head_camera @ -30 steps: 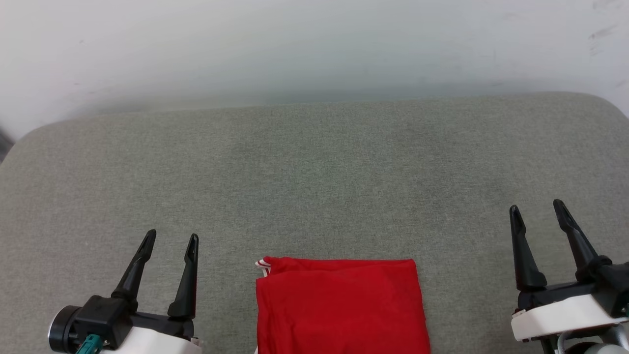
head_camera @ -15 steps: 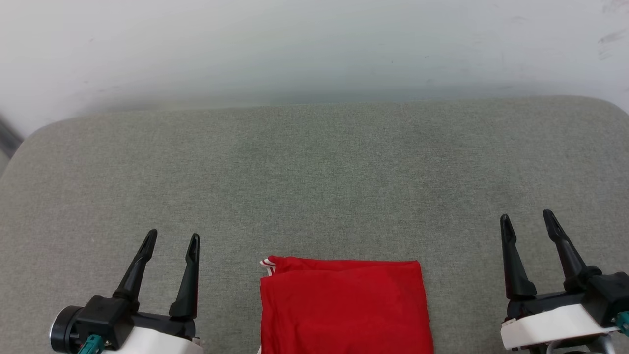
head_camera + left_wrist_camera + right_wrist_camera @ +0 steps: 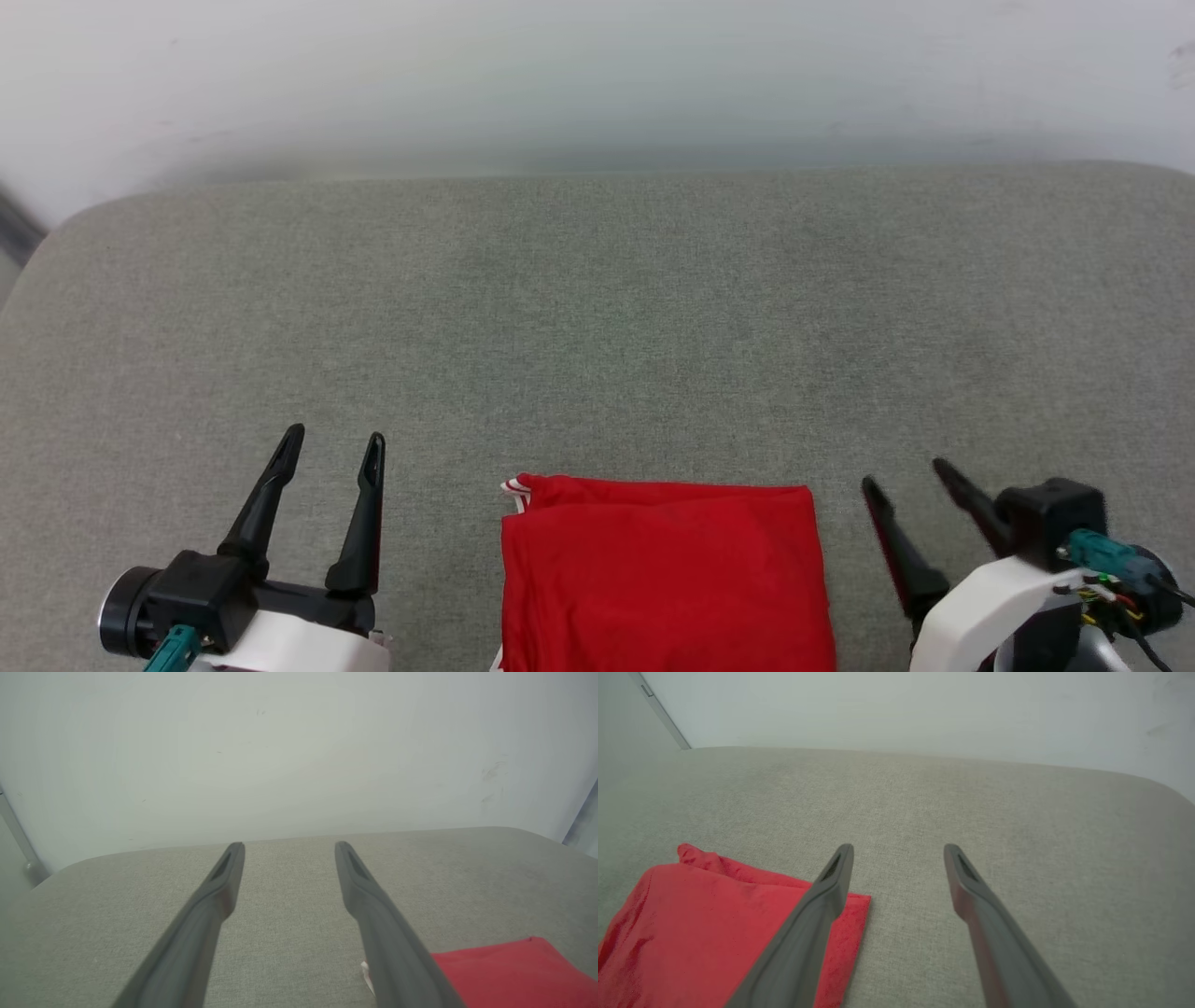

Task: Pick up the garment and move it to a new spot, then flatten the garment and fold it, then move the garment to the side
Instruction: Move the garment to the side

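We find the folded garment (image 3: 663, 579) at the bench's (image 3: 597, 308) near edge, just left of our right gripper (image 3: 906, 474); the left gripper (image 3: 335, 435) stands farther. Both gape wide, empty.

The right gripper (image 3: 904, 472) has been brought down and inward, from the right edge of the frame to the lower right, just beside the garment (image 3: 663, 579). It has been turned so its fingers lean left. The head view has been shifted slightly.
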Controlling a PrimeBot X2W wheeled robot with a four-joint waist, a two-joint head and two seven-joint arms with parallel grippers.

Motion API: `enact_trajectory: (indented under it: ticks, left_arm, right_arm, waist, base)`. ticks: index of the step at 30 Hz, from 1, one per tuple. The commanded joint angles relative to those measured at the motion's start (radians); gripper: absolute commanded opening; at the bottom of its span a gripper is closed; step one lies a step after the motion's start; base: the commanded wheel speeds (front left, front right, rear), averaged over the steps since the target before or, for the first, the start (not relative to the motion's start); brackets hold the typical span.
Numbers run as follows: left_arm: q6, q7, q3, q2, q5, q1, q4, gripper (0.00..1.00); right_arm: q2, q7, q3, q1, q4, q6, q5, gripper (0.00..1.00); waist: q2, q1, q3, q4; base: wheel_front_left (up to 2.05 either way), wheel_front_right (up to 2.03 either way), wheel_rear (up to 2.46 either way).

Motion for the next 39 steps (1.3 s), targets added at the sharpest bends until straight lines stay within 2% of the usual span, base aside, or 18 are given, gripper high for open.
enact_trajectory:
  ticks: [1,4,6,8,13,21,31,32,34,39]
  left_arm:
    - [-0.002,-0.002,-0.003,-0.001,-0.005,-0.016,0.001,1.0]
    - [-0.002,-0.002,-0.006,-0.003,-0.006,-0.029,0.004,1.0]
    - [-0.002,-0.002,-0.01,-0.004,-0.005,-0.035,0.006,1.0]
    - [-0.002,-0.002,-0.016,-0.006,-0.006,-0.042,0.008,1.0]
    - [-0.002,-0.002,-0.035,-0.005,-0.006,-0.064,0.013,1.0]
    - [-0.002,-0.002,-0.044,-0.006,-0.012,-0.09,0.021,1.0]
    - [-0.002,-0.002,-0.059,-0.008,-0.014,-0.108,0.029,1.0]
    - [-0.002,-0.002,-0.061,-0.008,-0.013,-0.109,0.031,1.0]
    - [-0.002,-0.002,-0.063,-0.007,-0.012,-0.109,0.036,1.0]
    - [-0.002,-0.002,-0.066,-0.005,-0.012,-0.087,0.04,1.0]
  right_arm:
    - [-0.026,0.101,0.031,0.016,-0.023,0.0,0.03,1.0]
    - [-0.034,0.294,0.062,0.025,-0.06,-0.001,0.099,1.0]
    - [-0.016,0.414,0.055,0.031,-0.075,-0.001,0.142,1.0]
    - [-0.016,0.526,0.059,0.035,-0.084,-0.001,0.152,1.0]
    - [0.017,0.685,0.059,0.01,-0.063,-0.001,0.15,1.0]
    - [0.057,0.737,0.038,-0.034,0.042,-0.001,0.116,1.0]
    - [0.078,0.694,0.102,-0.069,0.24,0.001,0.083,1.0]
    - [0.079,0.689,0.111,-0.071,0.259,0.001,0.081,0.51]
    - [0.08,0.671,0.127,-0.077,0.286,0.001,0.07,0.0]
    - [0.068,0.618,0.134,-0.112,0.297,-0.001,0.024,0.0]
  waist:
    - [0.0,0.0,0.015,0.009]
    - [0.0,0.0,0.033,0.02]
    - [0.0,0.0,0.045,0.028]
    - [0.0,0.0,0.056,0.039]
    - [0.0,0.0,0.083,0.072]
    - [0.0,0.0,0.109,0.113]
    - [0.0,0.0,0.132,0.145]
    - [0.0,0.0,0.131,0.146]
    - [0.0,0.0,0.127,0.147]
    - [0.0,0.0,0.099,0.126]
  base:
    - [0.0,0.0,0.0]
    - [0.0,0.0,0.0]
    - [0.0,0.0,0.0]
    - [0.0,0.0,0.0]
    - [0.0,0.0,0.0]
    - [0.0,0.0,0.0]
    - [0.0,0.0,0.0]
    - [0.0,0.0,0.0]
    - [0.0,0.0,0.0]
    - [0.0,0.0,0.0]
